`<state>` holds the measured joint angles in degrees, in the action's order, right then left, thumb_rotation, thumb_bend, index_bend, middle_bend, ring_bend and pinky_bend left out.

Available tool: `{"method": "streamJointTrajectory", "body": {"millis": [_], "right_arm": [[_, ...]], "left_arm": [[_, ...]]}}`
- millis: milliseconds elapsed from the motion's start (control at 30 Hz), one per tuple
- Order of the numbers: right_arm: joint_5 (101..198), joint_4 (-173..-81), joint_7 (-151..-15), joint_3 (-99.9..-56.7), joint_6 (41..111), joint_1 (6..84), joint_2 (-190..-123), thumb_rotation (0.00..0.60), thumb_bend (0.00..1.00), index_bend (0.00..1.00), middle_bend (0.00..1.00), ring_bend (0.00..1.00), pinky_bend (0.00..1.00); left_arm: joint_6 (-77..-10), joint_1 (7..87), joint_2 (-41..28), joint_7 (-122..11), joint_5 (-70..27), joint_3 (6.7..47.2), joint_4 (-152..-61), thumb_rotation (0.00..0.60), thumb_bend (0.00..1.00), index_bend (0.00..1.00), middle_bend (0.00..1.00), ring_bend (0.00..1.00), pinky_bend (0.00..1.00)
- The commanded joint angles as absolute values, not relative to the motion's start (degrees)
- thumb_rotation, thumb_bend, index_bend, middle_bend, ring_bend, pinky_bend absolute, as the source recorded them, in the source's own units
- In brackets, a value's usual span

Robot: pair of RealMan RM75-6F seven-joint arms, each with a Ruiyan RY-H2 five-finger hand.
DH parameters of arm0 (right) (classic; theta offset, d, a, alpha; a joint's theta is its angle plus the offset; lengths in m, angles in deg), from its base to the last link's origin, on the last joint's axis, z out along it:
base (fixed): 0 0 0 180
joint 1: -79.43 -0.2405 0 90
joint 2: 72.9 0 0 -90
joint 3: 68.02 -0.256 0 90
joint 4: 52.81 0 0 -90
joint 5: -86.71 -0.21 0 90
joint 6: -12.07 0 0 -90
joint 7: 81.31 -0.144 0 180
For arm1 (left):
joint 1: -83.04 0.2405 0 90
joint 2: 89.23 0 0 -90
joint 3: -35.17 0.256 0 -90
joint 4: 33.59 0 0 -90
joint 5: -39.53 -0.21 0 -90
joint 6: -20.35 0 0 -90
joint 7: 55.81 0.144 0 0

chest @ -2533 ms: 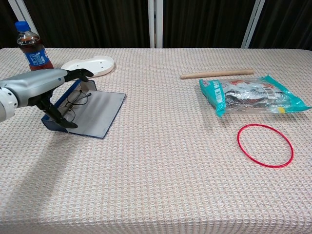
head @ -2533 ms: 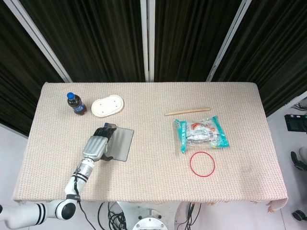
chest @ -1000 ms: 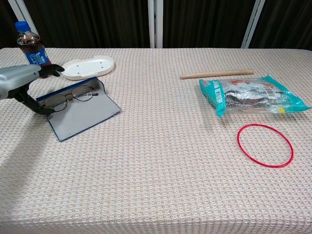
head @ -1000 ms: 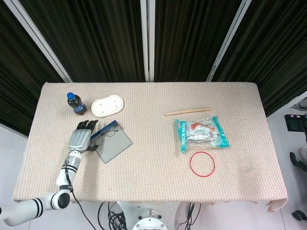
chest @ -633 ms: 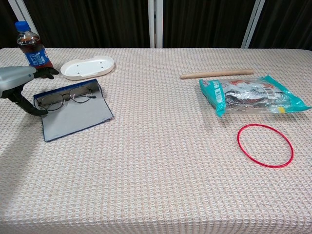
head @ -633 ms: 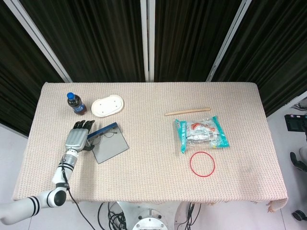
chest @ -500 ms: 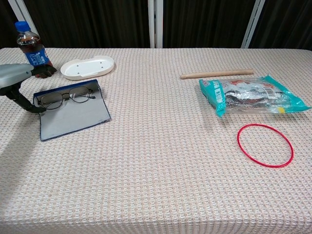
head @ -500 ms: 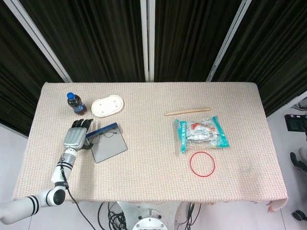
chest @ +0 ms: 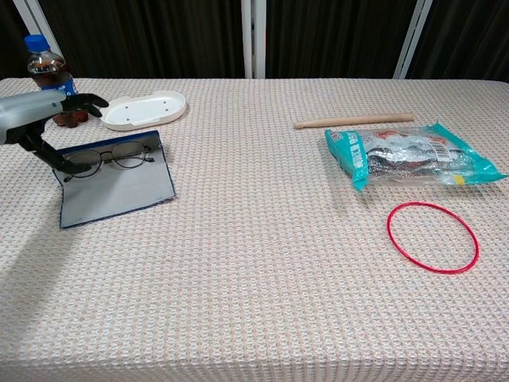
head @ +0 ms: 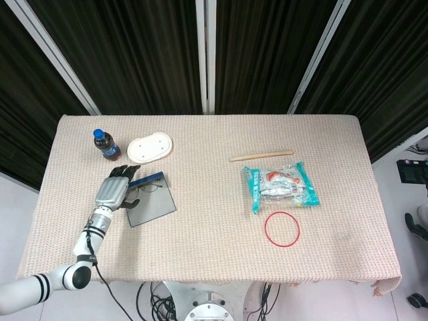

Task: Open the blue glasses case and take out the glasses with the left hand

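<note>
The blue glasses case (head: pixel 154 202) (chest: pixel 119 189) lies open and flat on the left side of the table, its grey lining facing up. The thin-framed glasses (chest: pixel 107 157) (head: pixel 148 188) lie across its far edge. My left hand (head: pixel 114 189) (chest: pixel 36 111) hovers over the case's left end with its fingers spread above. Its thumb reaches down to the left lens and the case's corner. Nothing is lifted off the case. My right hand appears in neither view.
A cola bottle (head: pixel 105 144) (chest: pixel 49 76) and a white oval tray (head: pixel 150 147) (chest: pixel 144 109) stand just behind the hand. To the right lie a wooden stick (chest: pixel 354 121), a snack bag (chest: pixel 409 159) and a red ring (chest: pixel 432 236).
The case, first propped half open under my hand, has fallen flat, slid left and turned with the hand. The hand has now risen and shifted slightly right over the case's left end.
</note>
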<state>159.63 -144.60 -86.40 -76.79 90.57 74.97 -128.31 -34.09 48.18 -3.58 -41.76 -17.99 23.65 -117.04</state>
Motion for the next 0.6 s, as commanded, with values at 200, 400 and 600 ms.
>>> {"method": "streamJointTrajectory", "body": {"millis": [200,400,600], "right_arm": [[160.5,-146.5,-86.5,-77.3,92.3,75.4,-126.4,0.600,0.32,0.00,0.00,0.00,0.00],[160.5,-147.8,-86.3,-77.5,93.1,75.8,-124.8,0.600,0.32,0.00,0.00,0.00,0.00],[160.1,-147.7,-86.2,-77.3,92.5,75.7,-125.2,0.600,0.32,0.00,0.00,0.00,0.00]], "left_arm": [[-31.3,42.2,-4.1,-32.4,-7.5,21.0,-119.0,0.600,0.29,0.19,0.11,0.00,0.10],[-32.1,37.9,-3.3,-24.7,2.4,20.7,-119.3,0.600,0.30,0.21,0.14,0.00,0.11],[-32.7,35.6,-2.7,-21.1,8.7,21.3,-117.8,0.600,0.31,0.26,0.14,0.00,0.11]]}}
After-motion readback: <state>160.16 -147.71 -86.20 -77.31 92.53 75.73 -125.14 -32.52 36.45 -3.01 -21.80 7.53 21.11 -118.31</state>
